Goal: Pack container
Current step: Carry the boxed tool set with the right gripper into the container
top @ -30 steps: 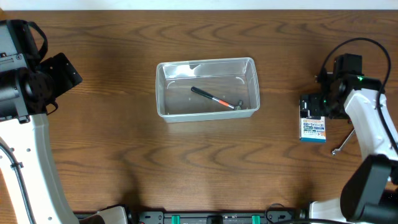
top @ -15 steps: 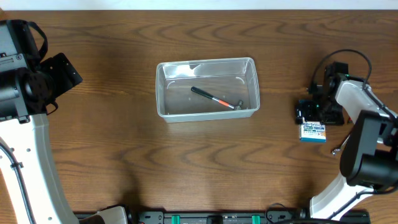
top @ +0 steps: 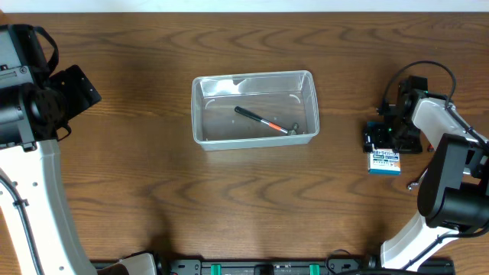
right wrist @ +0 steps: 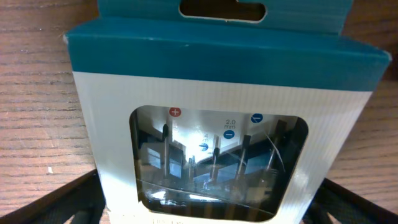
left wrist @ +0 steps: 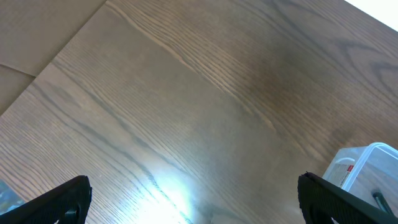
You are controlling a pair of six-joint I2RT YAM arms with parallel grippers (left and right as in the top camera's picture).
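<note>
- Only the overhead view shows the whole container (top: 252, 76). It sits just toward 12 o'clock from the centre of the counter (top: 153, 191), with the left arm (top: 34, 114) at 9 o'clock and the right arm (top: 442, 134) at 3 o'clock.
- Container: clear rectangular tub with rounded corners and a rim, long side running 9-to-3.
- Inside it, a black pen-like tool (top: 256, 118) with an orange band lies slantwise. A small grey metal piece (top: 293, 127) is at its 4 o'clock end.
- Overhead: the right jaws are over the 12 o'clock end of a blue-and-white box (top: 384, 161). A small metal key (top: 419, 179) lies near the box, at its 4 o'clock.
- Only the right wrist view shows the box face: teal top with a hang slot, white front, window with a row of driver bits (right wrist: 211, 158).
- Dark fingers (right wrist: 43, 204) flank the box at both lower corners. Can't tell if the right jaws are clamped or just close.
- Left wrist view: the left jaws are released, spread wide over bare wood. A container corner shows at 4 o'clock of that frame.
</note>
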